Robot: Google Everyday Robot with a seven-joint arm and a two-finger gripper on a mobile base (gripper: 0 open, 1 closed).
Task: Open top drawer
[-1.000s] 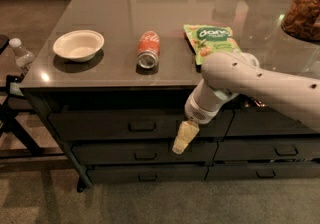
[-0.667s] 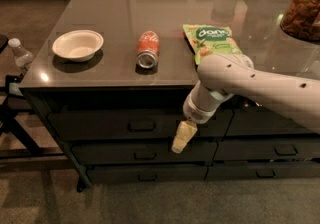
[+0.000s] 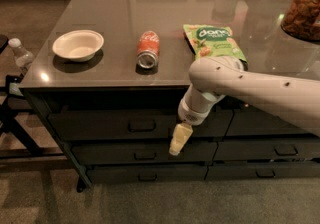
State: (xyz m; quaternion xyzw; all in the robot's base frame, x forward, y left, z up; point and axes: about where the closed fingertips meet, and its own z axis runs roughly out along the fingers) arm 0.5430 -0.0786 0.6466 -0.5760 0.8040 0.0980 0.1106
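The top drawer [image 3: 100, 125] is the tall dark front just under the tabletop on the left, with a small rectangular pull handle [image 3: 141, 126] at its centre. It stands closed. My gripper [image 3: 178, 142] is cream-coloured and points downward in front of the drawer bank. It hangs to the right of the handle and a little below it, near the top drawer's lower right corner. The white arm [image 3: 250, 90] reaches in from the right and hides part of the drawer fronts.
On the dark tabletop [image 3: 120, 3] lie a white bowl [image 3: 78, 45], a red soda can [image 3: 147, 50] on its side and a green snack bag [image 3: 212, 40]. A nut jar [image 3: 302, 10] stands at the right. Slimmer drawers [image 3: 145, 154] sit below. A water bottle [image 3: 20, 54] stands at the left.
The arm and gripper have shifted slightly to the left, nearer the top drawer's handle. The drawer has not moved.
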